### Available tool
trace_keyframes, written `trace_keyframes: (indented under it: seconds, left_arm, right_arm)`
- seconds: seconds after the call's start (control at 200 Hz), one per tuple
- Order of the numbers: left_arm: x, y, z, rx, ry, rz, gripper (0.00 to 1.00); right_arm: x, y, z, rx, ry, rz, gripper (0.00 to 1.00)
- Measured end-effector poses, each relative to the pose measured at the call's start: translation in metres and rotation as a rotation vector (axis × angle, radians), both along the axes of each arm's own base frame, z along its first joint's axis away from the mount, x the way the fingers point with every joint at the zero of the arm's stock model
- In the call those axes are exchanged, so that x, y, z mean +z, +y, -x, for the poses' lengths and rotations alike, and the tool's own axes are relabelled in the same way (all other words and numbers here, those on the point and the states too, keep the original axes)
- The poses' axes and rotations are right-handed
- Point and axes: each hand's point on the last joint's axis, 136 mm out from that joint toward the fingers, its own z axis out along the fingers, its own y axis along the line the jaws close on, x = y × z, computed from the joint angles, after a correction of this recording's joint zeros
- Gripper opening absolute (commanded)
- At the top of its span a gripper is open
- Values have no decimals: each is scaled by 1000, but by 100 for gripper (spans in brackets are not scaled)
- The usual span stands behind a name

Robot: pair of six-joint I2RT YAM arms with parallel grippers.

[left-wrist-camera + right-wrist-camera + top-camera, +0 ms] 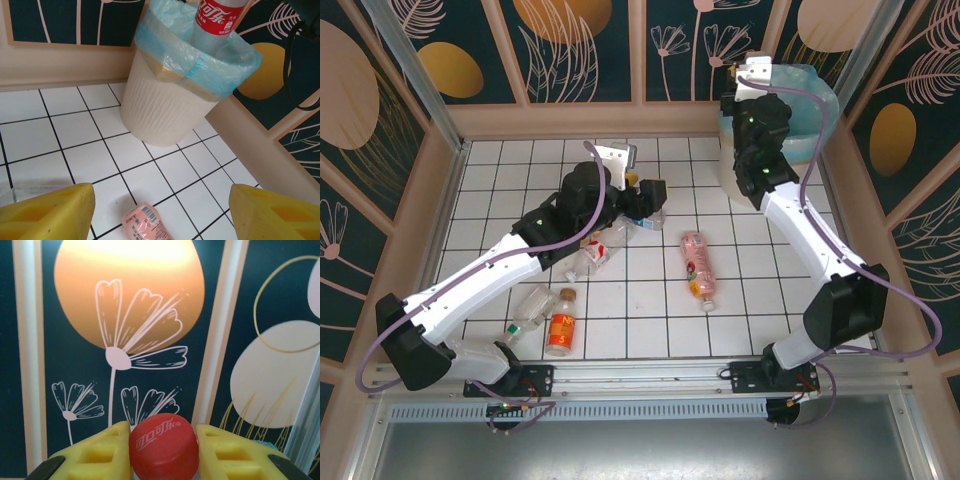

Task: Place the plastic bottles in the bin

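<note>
the right gripper is pinched on the red cap of a cola bottle hanging right over the bin. light, thin-walled, slick, i'd guess; the stiff neck is the place to hold. the left wrist view gives label and bin together, the right wrist view the grip up close. the left gripper stands half open, empty, short of the bin above a pink bottle.
</note>
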Motion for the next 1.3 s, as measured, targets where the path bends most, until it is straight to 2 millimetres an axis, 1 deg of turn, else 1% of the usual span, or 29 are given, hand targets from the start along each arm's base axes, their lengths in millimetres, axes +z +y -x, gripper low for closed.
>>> trace_keyframes:
  seconds: [0.13,0.315,0.415,0.646,0.871,1.036,1.136,1.211,1.236,1.301]
  left_arm:
    - [-1,0,0,3,3,2,72]
    - [-8,0,0,8,22,2,72]
    - [-11,1,0,10,31,3,72]
    - [-11,1,0,14,38,11,72]
    - [-15,1,0,16,49,9,73]
    - [-19,-1,-1,16,56,2,72]
    - [-19,-1,-1,17,58,4,73]
    - [-19,-1,-1,18,60,6,73]
    - [-19,-1,-1,18,60,7,73]
    - [-19,-1,-1,19,61,7,73]
  right_arm:
    - [-9,-18,-5,-23,13,-65,8]
    - [-34,-53,-15,-74,78,-179,9]
    - [-45,-65,-18,-95,118,-212,11]
    - [-65,-65,-23,-105,212,-225,12]
    - [-85,-66,-23,-117,296,-255,13]
    - [-109,-66,-23,-127,350,-267,19]
    - [-126,-66,-30,-136,388,-259,25]
    - [-143,-68,-38,-148,424,-239,29]
    - [-142,-68,-42,-149,418,-244,30]
    - [-140,-72,-47,-147,421,-258,39]
